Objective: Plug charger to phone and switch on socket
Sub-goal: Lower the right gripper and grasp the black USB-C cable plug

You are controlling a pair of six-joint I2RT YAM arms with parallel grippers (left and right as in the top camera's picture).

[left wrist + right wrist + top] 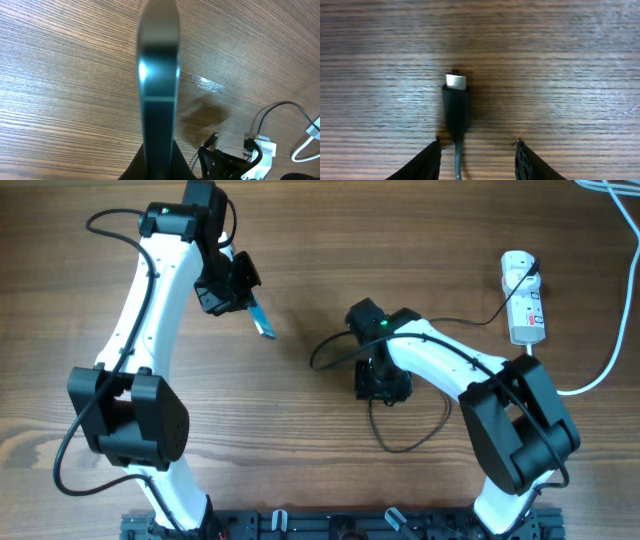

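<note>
At the upper right of the overhead view the socket (524,305) lies with a black plug in it, its white cord (590,386) trailing to the right edge. The charger (402,450) loops loosely around the right gripper (383,383) mid-frame. Upper left of centre, the left gripper (246,297) pinches the phone (263,318). Its wrist view shows the phone edge-on and blurred above the table (60,75). Only the right wrist view shows the charger's silver-tipped end lying flat, just ahead of the fingers (427,162). These stand spread either side of the cable, not touching it.
</note>
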